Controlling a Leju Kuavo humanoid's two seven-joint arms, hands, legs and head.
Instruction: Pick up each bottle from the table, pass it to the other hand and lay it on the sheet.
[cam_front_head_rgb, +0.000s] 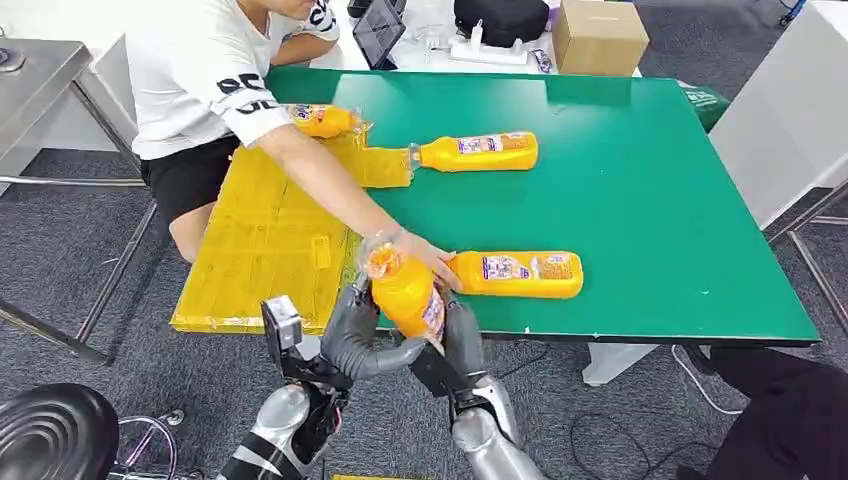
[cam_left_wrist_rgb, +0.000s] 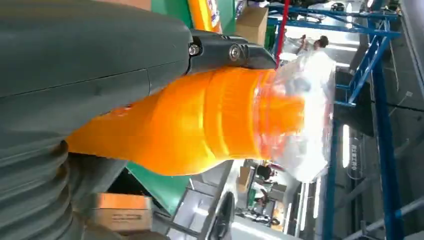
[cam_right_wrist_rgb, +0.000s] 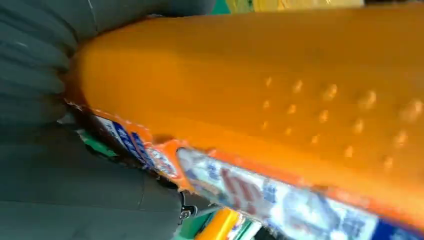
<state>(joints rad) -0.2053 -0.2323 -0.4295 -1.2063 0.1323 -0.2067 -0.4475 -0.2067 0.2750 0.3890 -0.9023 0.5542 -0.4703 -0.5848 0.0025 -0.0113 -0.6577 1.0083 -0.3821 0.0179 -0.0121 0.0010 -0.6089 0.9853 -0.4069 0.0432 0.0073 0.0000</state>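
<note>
Both hands meet at the surface's (cam_front_head_rgb: 640, 200) 6 o'clock edge: left hand (cam_front_head_rgb: 350, 335) is open, right hand (cam_front_head_rgb: 462, 345) has fingers wrapped around one upright orange bottle (cam_front_head_rgb: 405, 295). A person's hand (cam_front_head_rgb: 425, 255) touches the near lying bottle. Two bottles (cam_front_head_rgb: 515, 274) lie on the green; another rests on the yellow sheet (cam_front_head_rgb: 265, 240).

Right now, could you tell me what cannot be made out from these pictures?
- Held bottle: its base, head view, hidden between the left hand and right hand.
- Its label text, right wrist view: blurred.
- Far bottle on the yellow sheet: one end hidden by the person's sleeve.
- Lying bottle: neck covered by the person's hand.
</note>
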